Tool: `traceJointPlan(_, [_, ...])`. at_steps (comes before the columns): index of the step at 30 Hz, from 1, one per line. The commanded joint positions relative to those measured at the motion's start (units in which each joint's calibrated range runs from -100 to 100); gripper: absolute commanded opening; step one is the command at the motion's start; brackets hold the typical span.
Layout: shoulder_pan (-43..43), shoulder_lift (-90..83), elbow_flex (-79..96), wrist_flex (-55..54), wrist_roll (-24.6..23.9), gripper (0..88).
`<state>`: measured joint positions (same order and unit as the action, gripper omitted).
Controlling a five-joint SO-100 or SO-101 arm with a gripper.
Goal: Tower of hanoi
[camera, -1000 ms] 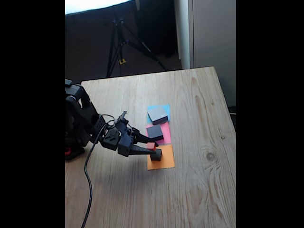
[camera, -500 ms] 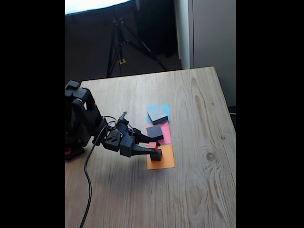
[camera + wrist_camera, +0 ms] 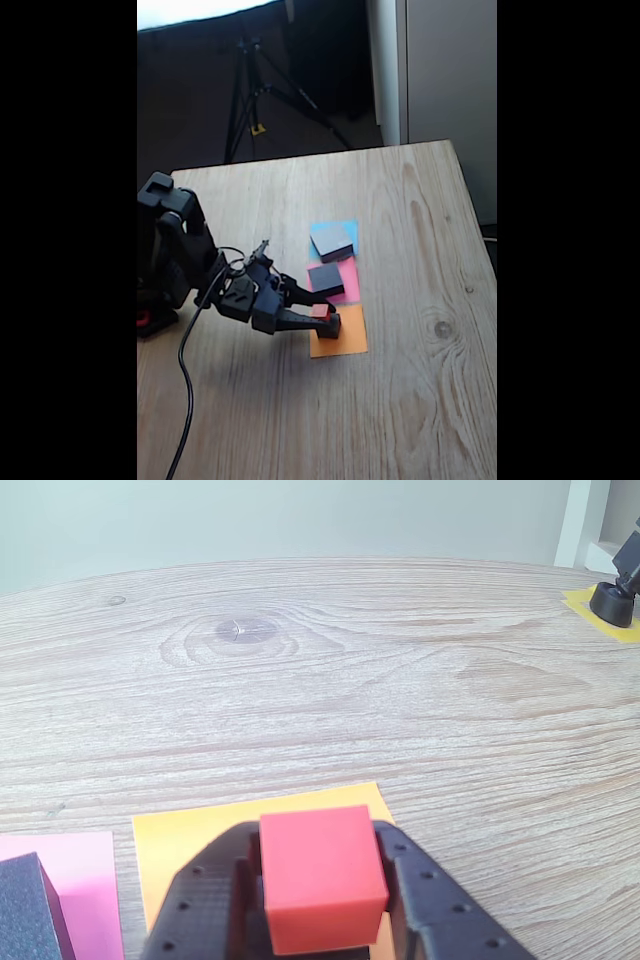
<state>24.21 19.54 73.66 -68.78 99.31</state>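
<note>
Gripper [image 3: 322,900] at the wrist view's bottom centre is clamped on the red cube [image 3: 320,878], over the orange square [image 3: 345,340]. In the fixed view, a black slab [image 3: 325,277] sits above on pink paper [image 3: 348,280], a grey slab [image 3: 331,240] on blue [image 3: 345,227].

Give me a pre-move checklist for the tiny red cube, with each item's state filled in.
1. Tool has the tiny red cube between its fingers: ok in the wrist view.
2. Red cube sits over the small black cube on the orange paper square: ok in the fixed view.
3. Red cube resting on it or lifted: cannot tell.
4. Smaller black slab lies on the pink paper square, free of the tool: ok.
5. Grey slab lies on the blue paper square: ok.
</note>
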Motion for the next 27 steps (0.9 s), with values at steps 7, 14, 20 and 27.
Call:
traceJointPlan(7, [0.7, 1.6, -3.0, -2.2, 0.7, 2.5])
traceJointPlan(14, [0.7, 1.8, -2.8, -2.6, 0.7, 8.8])
traceJointPlan(20, [0.7, 1.8, -2.9, -3.0, 0.7, 14.3])
traceJointPlan(27, [0.7, 1.7, -2.9, -3.8, 0.7, 22.4])
